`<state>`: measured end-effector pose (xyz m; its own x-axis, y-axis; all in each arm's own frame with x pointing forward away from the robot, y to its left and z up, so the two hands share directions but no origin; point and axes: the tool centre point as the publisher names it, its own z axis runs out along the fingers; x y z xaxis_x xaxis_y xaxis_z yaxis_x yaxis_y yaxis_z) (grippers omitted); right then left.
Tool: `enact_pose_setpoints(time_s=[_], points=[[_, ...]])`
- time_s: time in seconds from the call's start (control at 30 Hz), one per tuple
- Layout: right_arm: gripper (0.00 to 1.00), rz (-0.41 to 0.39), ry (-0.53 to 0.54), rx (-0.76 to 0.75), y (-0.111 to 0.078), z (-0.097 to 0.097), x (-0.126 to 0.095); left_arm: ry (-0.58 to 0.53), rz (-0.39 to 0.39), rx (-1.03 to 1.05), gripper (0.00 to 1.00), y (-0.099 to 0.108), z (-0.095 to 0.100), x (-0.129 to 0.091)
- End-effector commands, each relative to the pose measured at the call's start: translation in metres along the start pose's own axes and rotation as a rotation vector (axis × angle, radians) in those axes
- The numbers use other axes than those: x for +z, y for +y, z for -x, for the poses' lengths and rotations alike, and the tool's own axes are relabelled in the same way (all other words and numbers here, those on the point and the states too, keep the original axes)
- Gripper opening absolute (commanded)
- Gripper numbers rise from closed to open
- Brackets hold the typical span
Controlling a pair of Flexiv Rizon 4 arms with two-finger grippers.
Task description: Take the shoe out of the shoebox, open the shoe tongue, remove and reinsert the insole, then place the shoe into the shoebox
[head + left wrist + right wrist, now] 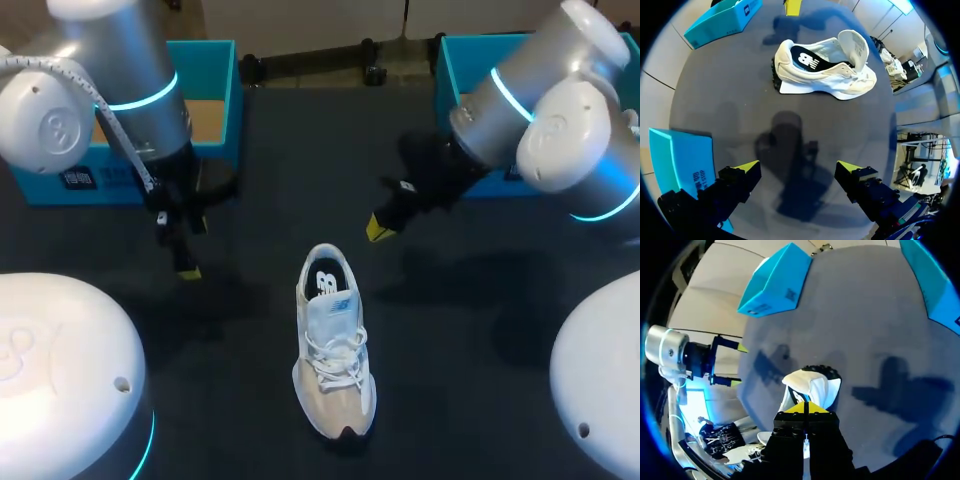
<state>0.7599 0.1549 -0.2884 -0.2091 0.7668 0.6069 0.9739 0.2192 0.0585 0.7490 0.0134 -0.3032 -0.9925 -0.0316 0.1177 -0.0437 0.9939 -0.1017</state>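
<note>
Shoe (335, 345) standing upright; our left gripper (799, 168) gapes empty beside its heel, our right gripper (806, 407) closed, empty, beyond that heel

You are looking at a wide, matte, dark charcoal table (265, 170) that spans your head view. Soft dark shadows (790, 160) lie across its surface, and in your wrist views it reads evenly grey.

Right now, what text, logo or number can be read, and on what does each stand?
Nothing is legible enough to quote.
Insole: white logo mark, no readable words.
Shoe tongue: small blue mark, blurred.
Left shoebox: dark label, print too small to read.
</note>
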Motion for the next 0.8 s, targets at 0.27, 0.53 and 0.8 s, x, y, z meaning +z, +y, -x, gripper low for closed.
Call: enact_pose_setpoints(time_s=[0.27,0.53,0.8], points=[[0.0,0.038,-0.066,0.029,0.001,-0.016,0.009,-0.004,0.001,0.001,1.0,0.001,-0.002,-0.001],[0.0,0.129,-0.176,0.098,-0.005,-0.058,0.035,0.003,-0.083,0.182,1.0,0.04,0.013,-0.037],[0.0,0.186,-0.253,0.167,-0.017,-0.086,0.051,-0.022,-0.084,0.38,1.0,0.073,0.03,-0.064]])
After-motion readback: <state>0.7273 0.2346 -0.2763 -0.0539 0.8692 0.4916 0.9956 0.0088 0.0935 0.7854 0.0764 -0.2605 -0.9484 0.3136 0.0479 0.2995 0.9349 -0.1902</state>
